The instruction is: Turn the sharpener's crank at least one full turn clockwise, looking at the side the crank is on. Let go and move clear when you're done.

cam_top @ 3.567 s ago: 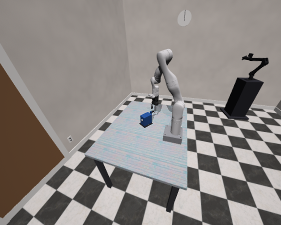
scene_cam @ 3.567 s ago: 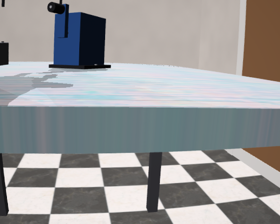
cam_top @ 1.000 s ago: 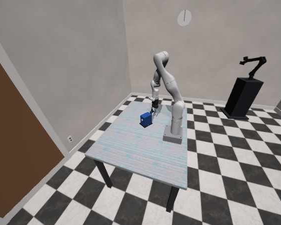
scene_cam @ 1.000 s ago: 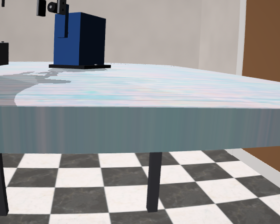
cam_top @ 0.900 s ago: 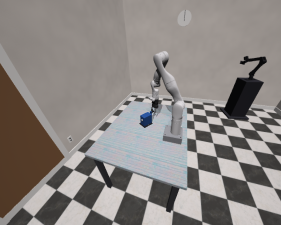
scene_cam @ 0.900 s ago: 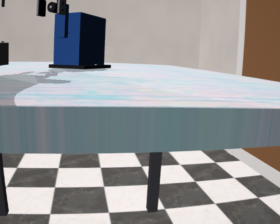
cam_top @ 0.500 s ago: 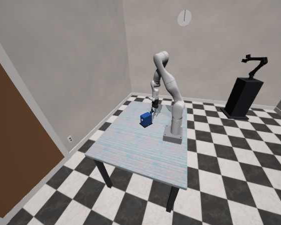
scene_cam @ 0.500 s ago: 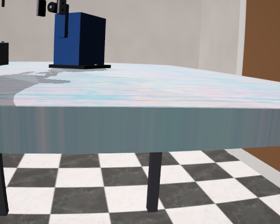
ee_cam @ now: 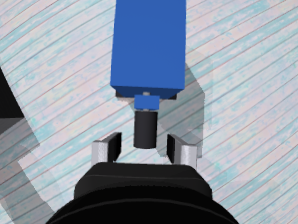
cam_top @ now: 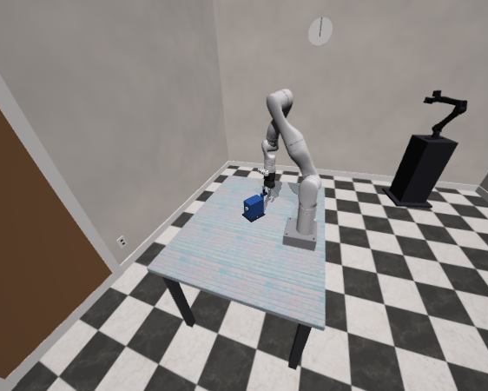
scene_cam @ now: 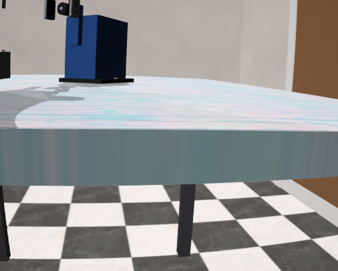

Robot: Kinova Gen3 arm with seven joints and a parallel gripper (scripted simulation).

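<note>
Sharpener [cam_top: 253, 207]: blue box on a thin black base plate [scene_cam: 96, 80], standing upright on the table [cam_top: 244, 269], about the middle and well in from the left edge. Crank [ee_cam: 145, 128] on the side facing the arm: short blue arm ending in a dark cylindrical handle, pointing up past the box's top edge in the exterior view [scene_cam: 63, 8]. Gripper [ee_cam: 144, 147] spread wide, holding nothing, fingers set either side of the handle with a gap on each side, not touching it as far as the wrist view shows. Seen from the top view, gripper [cam_top: 267, 194] just behind the box toward the far edge, pointing down. Arm [cam_top: 293, 143] bent over from its grey pedestal [cam_top: 288, 240] at the right edge. Black stand [cam_top: 421, 174] with a second dark arm well apart on the checkered floor [cam_top: 396, 295].
</note>
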